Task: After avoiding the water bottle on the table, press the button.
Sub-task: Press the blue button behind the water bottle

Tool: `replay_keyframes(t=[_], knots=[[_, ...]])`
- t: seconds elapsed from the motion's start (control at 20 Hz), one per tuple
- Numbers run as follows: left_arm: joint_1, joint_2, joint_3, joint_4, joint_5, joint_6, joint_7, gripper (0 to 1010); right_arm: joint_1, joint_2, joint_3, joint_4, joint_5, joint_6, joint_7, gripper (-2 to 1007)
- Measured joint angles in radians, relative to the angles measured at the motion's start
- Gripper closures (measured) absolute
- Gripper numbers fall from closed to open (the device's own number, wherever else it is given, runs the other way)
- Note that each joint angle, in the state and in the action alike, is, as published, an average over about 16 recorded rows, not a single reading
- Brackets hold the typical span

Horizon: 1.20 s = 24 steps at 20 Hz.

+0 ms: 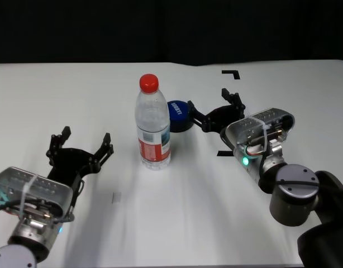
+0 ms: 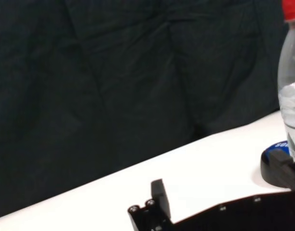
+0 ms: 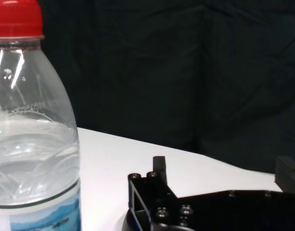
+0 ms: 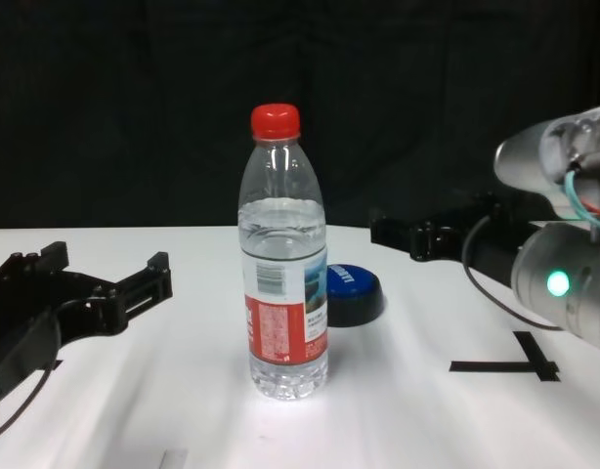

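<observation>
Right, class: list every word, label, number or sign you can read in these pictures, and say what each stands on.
Button: white lettering on the blue dome, too blurred to read.
Water bottle: red, white and blue label with small print and a barcode-like patch, too small to read.
Table: black corner and T-shaped tape marks only, no words.
Nothing legible in either wrist view.

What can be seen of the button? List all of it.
The button is a low round puck: black base, domed blue top with white lettering too small to read. It looks like plastic and sits flat on the table, just behind and right of the water bottle, which hides part of it in the chest view. The right gripper, open, reaches in from its right side, its fingers well above the button; there is no contact.
</observation>
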Motion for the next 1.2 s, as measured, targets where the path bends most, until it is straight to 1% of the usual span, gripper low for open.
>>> replay_keyframes(t=[0.65,1.2], knots=[[0.000,0.000,0.000,0.000,0.000,0.000,0.000,7,0.086,-0.024,-0.012,0.124,-0.012,-0.010,0.006,2],[0.000,0.000,0.000,0.000,0.000,0.000,0.000,7,0.140,-0.035,-0.014,0.198,-0.017,-0.021,0.006,3]])
